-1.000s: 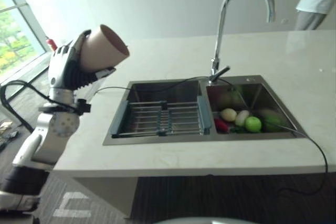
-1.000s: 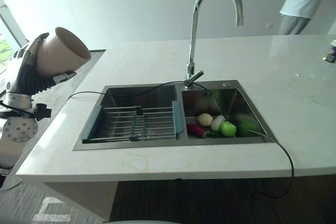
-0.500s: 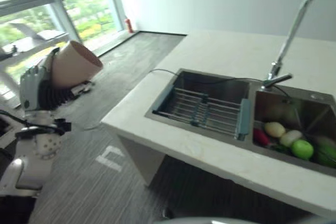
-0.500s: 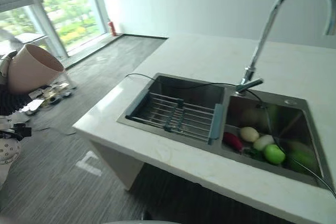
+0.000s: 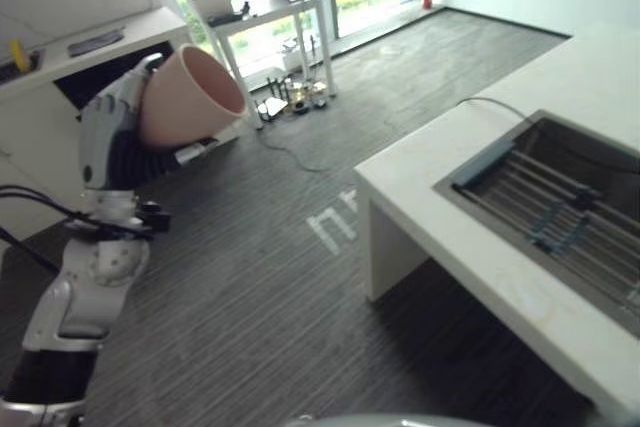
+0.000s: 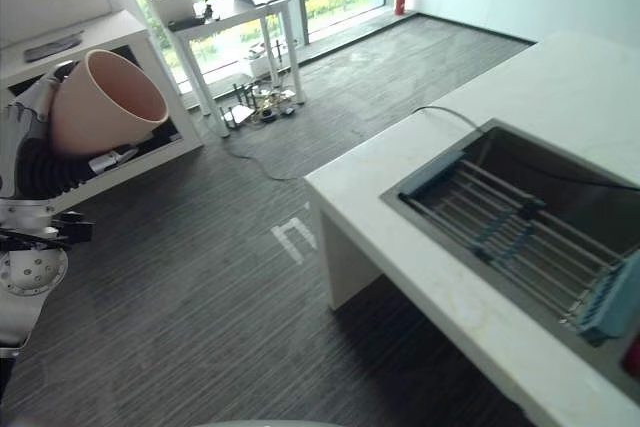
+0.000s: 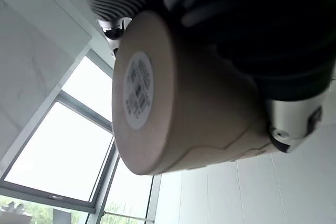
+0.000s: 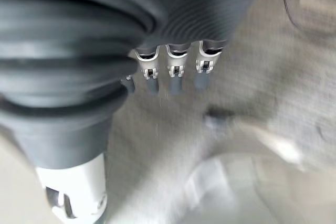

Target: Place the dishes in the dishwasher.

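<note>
**Cup held high over the floor, away from the sink**

Grey striped floor [image 5: 300,287] spreads between a pale counter [image 6: 400,207] and a white desk [image 6: 245,7] by the window. Fingers of the left hand [image 5: 108,132] curl round a beige cup [image 5: 190,97], tilted, mouth toward the counter, nothing visible inside. Its wrist view shows the cup's labelled base. A rack [image 6: 510,237] spans the sink [image 5: 575,197]. The right hand [image 8: 173,69] hangs with fingers straight, holding nothing.

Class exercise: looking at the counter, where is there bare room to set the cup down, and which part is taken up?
The left hand holds the pink cup. The white counter is bare between its near corner and the sink, and along the front edge. The sink's basin is crowded by the drying rack.
</note>
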Available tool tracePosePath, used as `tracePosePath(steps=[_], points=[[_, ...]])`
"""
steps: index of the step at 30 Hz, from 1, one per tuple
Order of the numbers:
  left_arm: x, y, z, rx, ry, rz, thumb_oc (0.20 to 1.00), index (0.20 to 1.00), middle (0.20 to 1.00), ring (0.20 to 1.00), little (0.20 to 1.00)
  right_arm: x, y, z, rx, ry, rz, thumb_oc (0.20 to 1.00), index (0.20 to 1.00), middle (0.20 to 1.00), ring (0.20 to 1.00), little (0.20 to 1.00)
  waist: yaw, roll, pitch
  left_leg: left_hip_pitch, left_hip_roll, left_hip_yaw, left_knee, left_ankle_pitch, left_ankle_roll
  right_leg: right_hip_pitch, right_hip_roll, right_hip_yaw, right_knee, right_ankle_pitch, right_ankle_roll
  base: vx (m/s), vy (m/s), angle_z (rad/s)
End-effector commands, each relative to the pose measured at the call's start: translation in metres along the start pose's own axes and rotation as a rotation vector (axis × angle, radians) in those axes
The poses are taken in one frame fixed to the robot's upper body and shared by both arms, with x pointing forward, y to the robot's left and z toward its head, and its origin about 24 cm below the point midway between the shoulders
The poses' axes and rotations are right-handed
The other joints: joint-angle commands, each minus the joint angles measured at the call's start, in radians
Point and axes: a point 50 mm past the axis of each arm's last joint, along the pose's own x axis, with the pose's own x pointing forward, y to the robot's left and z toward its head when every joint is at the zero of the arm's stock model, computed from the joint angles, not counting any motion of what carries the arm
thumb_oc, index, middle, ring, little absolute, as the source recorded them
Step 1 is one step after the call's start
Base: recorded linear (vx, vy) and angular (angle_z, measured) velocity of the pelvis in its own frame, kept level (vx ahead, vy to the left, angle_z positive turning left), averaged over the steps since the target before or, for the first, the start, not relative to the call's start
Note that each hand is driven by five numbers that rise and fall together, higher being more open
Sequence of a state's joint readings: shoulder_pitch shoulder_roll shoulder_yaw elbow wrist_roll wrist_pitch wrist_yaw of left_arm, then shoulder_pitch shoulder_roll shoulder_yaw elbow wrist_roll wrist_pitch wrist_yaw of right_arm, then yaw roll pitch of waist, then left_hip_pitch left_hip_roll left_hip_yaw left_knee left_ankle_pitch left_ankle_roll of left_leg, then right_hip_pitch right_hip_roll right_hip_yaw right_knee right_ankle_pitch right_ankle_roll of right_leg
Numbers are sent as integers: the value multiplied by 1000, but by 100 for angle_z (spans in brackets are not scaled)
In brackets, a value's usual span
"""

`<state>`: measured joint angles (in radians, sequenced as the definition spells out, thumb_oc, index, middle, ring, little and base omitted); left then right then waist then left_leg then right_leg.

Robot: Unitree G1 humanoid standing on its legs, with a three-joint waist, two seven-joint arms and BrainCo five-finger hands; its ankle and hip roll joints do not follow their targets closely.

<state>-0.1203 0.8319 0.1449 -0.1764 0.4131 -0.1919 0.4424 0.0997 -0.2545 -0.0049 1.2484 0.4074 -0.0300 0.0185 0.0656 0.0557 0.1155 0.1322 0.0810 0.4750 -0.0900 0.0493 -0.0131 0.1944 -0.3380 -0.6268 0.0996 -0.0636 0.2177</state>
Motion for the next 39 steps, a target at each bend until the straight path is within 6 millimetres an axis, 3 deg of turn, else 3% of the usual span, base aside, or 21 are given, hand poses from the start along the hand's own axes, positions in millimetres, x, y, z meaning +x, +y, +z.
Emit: tracePosePath(steps=[1,6,9,13,16,24,26,31,39], points=[[20,28,5,43,-78,61,200,200,200,200,200,1,8,7,58,-48,30,1000,1000,1000,1000,1000,47,-8,-43,52,-15,-79,3,-87,-45,-77,7,26,-41,166,19,-89,295,62],[20,22,6,33,-90,57,200,200,200,200,200,1,21,15,53,-78,123,1000,1000,1000,1000,1000,34,-14,-34,41,-68,-154,3,-117,10,-141,0,167,83,155,28,-66,235,64],[19,8,13,5,-120,41,200,200,200,200,200,0,28,22,4,-117,170,1000,1000,1000,1000,1000,4,-31,-16,14,-72,-233,34,-96,31,-129,101,335,37,75,-18,16,38,126],[27,5,19,-19,-128,12,200,200,200,200,200,-1,30,22,2,-113,228,1000,1000,1000,1000,1000,-10,-48,-24,-5,-77,-303,61,-104,27,-106,140,430,-8,54,-35,111,-30,111],[29,5,21,-15,-118,0,200,200,200,200,200,-2,34,23,-107,-110,266,1000,1000,1000,1000,1000,12,-61,-35,-2,-62,-308,49,-93,7,-73,151,398,-44,37,-49,116,-102,67],[24,16,21,5,-99,0,200,200,200,200,200,-1,40,30,-181,-102,276,1000,1000,1000,1000,1000,52,-65,-35,-4,-25,-342,20,-57,-38,-45,190,354,-94,36,-64,80,-117,40],[24,17,22,0,-105,-1,200,200,200,200,200,-1,39,30,-176,-92,260,1000,1000,1000,1000,1000,52,-63,-33,-10,-9,-322,20,-47,-52,-44,191,328,-95,35,-66,-15,-32,58],[25,12,33,-34,-163,-17,200,200,200,200,200,0,25,20,-76,-65,196,1000,1000,1000,1000,1000,22,-43,-35,-12,46,-177,3,-9,-88,-31,173,224,-106,50,-59,-42,73,53],[25,9,28,-43,-139,-37,200,200,200,200,200,-1,17,6,-97,-34,184,1000,1000,1000,1000,1000,7,-28,-40,-6,30,-152,3,-15,-84,-15,128,186,-109,67,-36,-7,146,61]])
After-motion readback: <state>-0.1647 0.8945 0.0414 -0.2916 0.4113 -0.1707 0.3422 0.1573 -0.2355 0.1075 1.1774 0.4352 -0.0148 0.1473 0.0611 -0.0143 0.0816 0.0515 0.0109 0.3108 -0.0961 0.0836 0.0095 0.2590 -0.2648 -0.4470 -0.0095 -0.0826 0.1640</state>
